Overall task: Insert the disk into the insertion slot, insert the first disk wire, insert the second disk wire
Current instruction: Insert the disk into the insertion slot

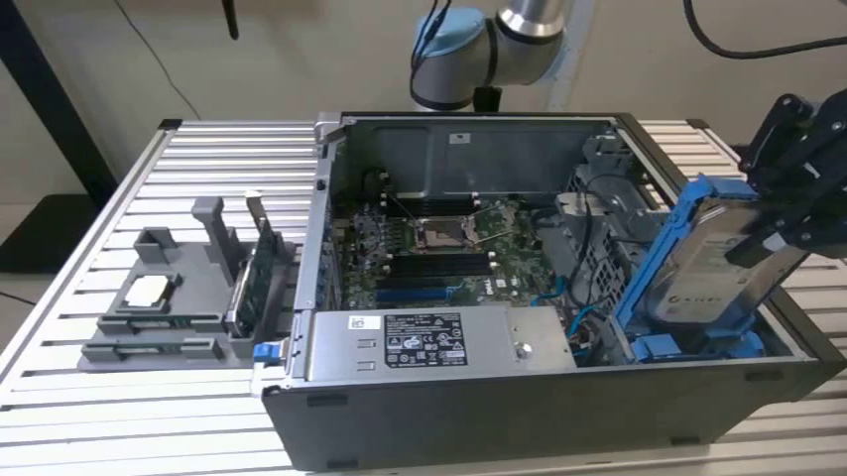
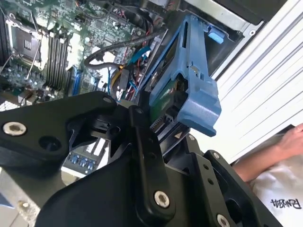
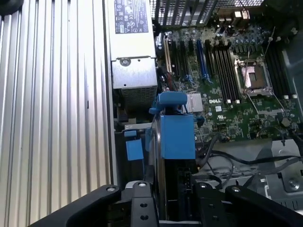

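Note:
The disk [image 1: 721, 263] is a silver-grey drive with a white label, clipped in a bright blue carrier frame [image 1: 658, 248]. It hangs tilted and nearly upright over the open computer case's corner at the exterior view's right. Its lower end is down among blue parts [image 1: 695, 347] by the case wall. My black gripper [image 1: 784, 230] is shut on the disk's upper end. In both wrist views the carrier's blue upper end [image 3: 177, 135] [image 2: 199, 94] is close to my fingers [image 3: 142, 198], out of the case. The insertion slot is hidden behind the disk.
The open case [image 1: 530, 416] holds a motherboard [image 1: 437, 248], a grey power supply [image 1: 423, 342] and loose cables [image 1: 593, 297]. A grey fixture with parts [image 1: 173, 297] stands at the exterior view's left on the slatted table [image 1: 133, 426]. A person's arm [image 2: 284, 142] rests by the table edge.

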Controlling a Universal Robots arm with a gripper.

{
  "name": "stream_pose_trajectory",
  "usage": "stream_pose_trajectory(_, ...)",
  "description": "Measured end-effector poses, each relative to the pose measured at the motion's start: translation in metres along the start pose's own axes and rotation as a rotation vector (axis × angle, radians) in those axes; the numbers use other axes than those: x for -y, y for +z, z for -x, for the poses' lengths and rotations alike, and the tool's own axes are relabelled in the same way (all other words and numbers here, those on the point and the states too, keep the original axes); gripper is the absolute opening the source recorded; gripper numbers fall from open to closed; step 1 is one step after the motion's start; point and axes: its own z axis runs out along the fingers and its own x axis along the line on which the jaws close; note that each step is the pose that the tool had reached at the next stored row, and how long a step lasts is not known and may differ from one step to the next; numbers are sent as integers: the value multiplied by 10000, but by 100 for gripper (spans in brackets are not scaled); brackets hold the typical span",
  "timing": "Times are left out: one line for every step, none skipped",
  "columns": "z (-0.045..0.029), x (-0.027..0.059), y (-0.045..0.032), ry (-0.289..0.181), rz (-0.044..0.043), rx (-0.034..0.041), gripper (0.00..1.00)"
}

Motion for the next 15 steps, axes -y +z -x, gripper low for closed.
stream_pose_trajectory(0, 1, -1, 12, 162, -18, 33)
stream_pose_trajectory(1, 1, -1, 6, 279, -34, 33)
stream_pose_trajectory(1, 4, 1, -51, 314, -55, 33)
stream_pose_trajectory(1, 10, 3, -121, 327, -79, 33)
stream_pose_trajectory(1, 21, 5, -192, 337, -102, 33)
stream_pose_trajectory(2, 35, 6, -274, 343, -130, 33)
stream_pose_trajectory(4, 48, 6, -353, 344, -161, 33)
stream_pose_trajectory(5, 63, 11, -427, 350, -186, 33)
stream_pose_trajectory(6, 76, 16, -503, 354, -217, 33)
stream_pose_trajectory(7, 83, 24, -584, 357, -246, 33)
stream_pose_trajectory(6, 85, 30, -663, 362, -272, 33)
stream_pose_trajectory(5, 86, 34, -722, 365, -286, 33)
stream_pose_trajectory(5, 87, 34, -752, 367, -292, 33)
stream_pose_trajectory(6, 87, 33, -755, 367, -293, 33)
stream_pose_trajectory(6, 83, 22, -755, 366, -298, 35)
